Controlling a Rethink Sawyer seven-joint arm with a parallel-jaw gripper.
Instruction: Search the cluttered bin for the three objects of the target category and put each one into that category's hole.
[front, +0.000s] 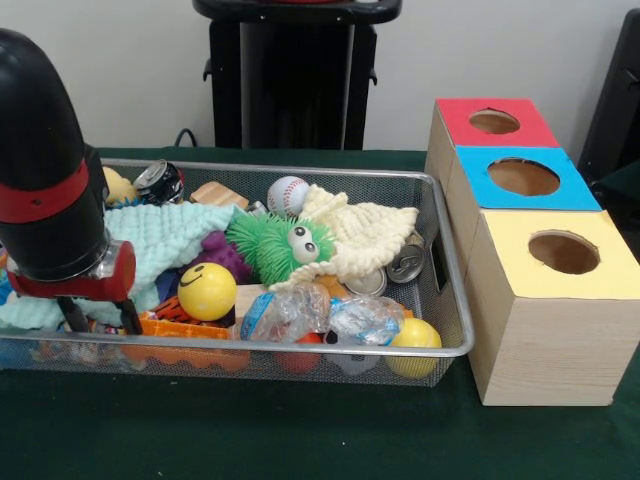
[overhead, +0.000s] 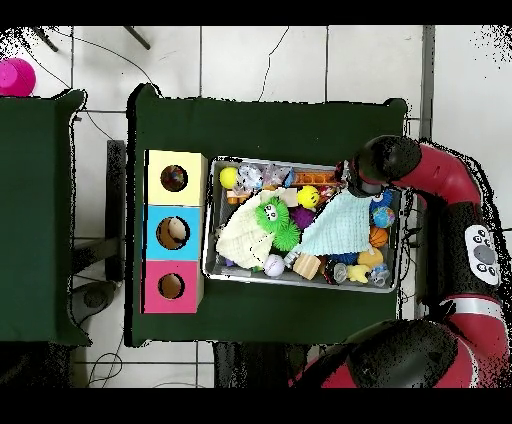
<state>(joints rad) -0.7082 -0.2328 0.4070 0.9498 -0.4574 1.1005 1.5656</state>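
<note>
The wire mesh bin (front: 300, 352) is full of mixed items; it also shows in the overhead view (overhead: 300, 285). My gripper (front: 100, 318) hangs at the bin's left end in the front view. Its fingers (front: 128, 315) stand apart, down among the clutter beside an orange item (front: 185, 328), with something colourful seen between them. Overhead, the arm's black wrist (overhead: 383, 160) covers it. A yellow smiley ball (front: 207, 291) lies just right of the gripper. The yellow-topped box's hole (front: 563, 252) is right of the bin and also shows overhead (overhead: 174, 178).
The bin also holds a plain yellow ball (front: 415, 335), baseball (front: 288, 195), green fuzzy toy (front: 275, 245), cream cloth (front: 365, 235), teal cloth (front: 160, 240), crumpled plastic bottles (front: 330, 318) and cans (front: 405, 265). A blue-topped box (front: 523, 178) and a red-topped box (front: 494, 122) stand behind the yellow one.
</note>
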